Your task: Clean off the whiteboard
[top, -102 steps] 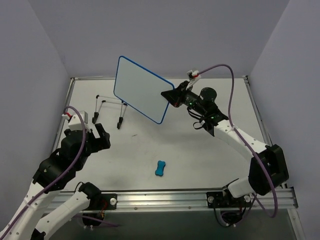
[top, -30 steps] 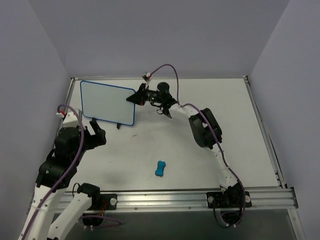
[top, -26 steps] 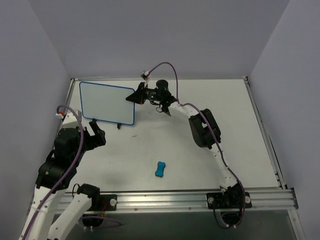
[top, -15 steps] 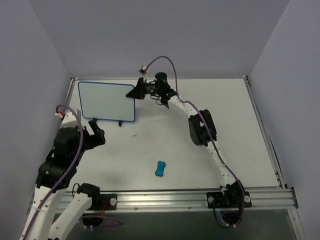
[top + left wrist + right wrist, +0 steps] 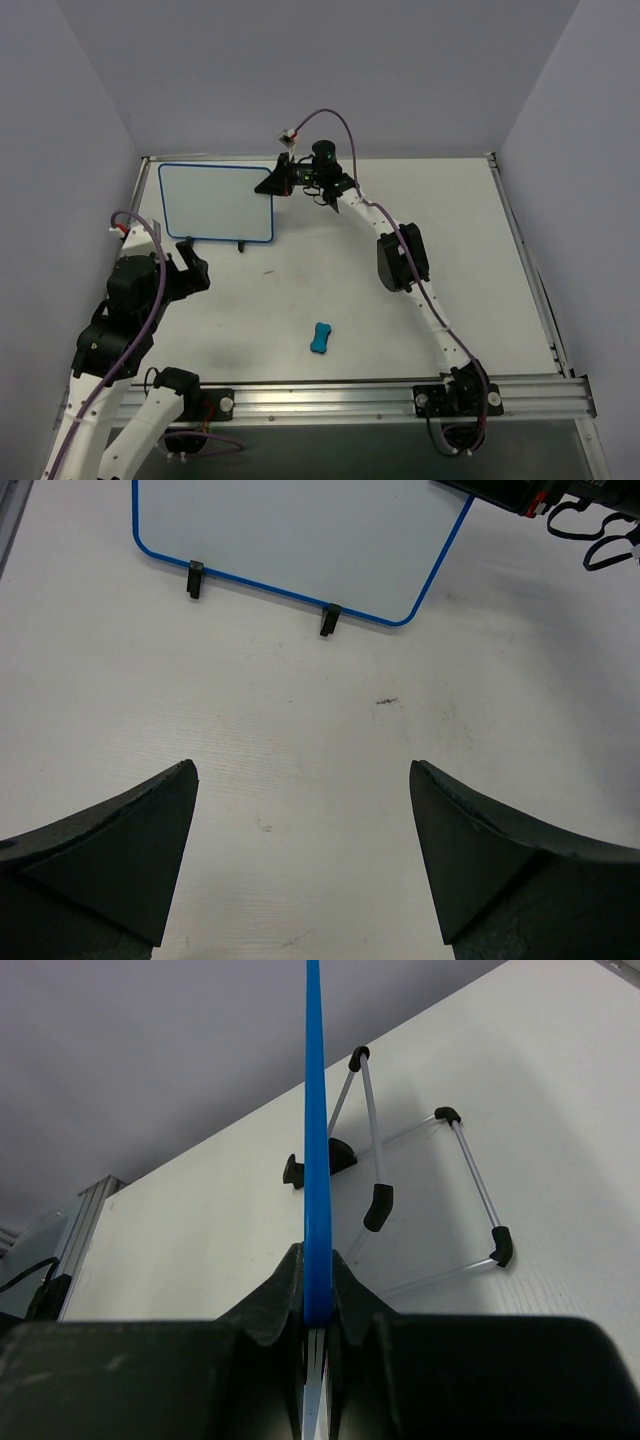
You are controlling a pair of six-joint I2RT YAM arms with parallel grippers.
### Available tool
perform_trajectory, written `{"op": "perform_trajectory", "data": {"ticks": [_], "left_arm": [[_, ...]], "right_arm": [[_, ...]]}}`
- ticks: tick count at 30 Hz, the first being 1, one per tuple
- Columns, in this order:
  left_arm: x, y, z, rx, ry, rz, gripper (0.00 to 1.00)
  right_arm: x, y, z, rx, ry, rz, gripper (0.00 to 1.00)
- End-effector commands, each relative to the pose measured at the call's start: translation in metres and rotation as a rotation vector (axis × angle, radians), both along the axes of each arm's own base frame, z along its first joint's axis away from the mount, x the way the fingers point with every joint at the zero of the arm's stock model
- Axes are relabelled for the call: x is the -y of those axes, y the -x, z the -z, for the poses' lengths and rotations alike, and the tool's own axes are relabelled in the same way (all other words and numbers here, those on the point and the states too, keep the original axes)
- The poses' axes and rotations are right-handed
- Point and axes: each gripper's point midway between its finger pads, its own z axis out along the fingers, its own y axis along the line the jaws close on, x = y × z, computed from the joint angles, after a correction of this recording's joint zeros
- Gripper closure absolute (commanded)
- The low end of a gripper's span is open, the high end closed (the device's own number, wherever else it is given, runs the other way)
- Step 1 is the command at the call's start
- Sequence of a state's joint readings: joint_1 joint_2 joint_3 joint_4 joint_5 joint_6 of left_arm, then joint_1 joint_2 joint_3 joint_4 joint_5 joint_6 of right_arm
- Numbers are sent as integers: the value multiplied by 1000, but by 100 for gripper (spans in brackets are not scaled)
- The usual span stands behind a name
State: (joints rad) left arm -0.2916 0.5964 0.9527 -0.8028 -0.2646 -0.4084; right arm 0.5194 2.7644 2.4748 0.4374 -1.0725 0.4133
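Observation:
The whiteboard is white with a thin blue rim and stands at the back left on the silver wire stand with black joints. Its face shows no writing; it also shows in the left wrist view. My right gripper is shut on the board's right edge; the right wrist view shows the blue rim edge-on between the jaws, with the stand behind it. My left gripper is open and empty, in front of the board; its fingertips hang over bare table. The blue bone-shaped eraser lies near the front middle.
Grey walls close the table at the back and sides. A metal rail runs along the near edge. A small dark smudge marks the table in front of the board.
My right gripper has carried the whiteboard from mid-air at the back centre to the left and down onto the stand. In the last half second it barely shifted. The left arm shifted slightly.

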Motion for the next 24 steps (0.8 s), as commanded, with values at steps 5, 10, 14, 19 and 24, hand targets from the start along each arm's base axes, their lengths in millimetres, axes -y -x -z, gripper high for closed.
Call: {"op": "perform_trajectory", "data": {"ticks": [5,10,14,19,24], "left_arm": [[1,-5,-12,57,10,4,6],[-1,-2,-15,70,13,0,6],[-1,-2,-16,74,15,1,6],[0,-3,-16,76,17,4,6],[0,-3,-16,77,17,8,6]], "right_arm": [[9,-31,47,80,70,115,98],[6,-35,50,93,79,143,100],[5,-37,50,101,81,156,92],[6,-39,41,122,68,165,77],[6,-40,33,139,58,169,70]]}}
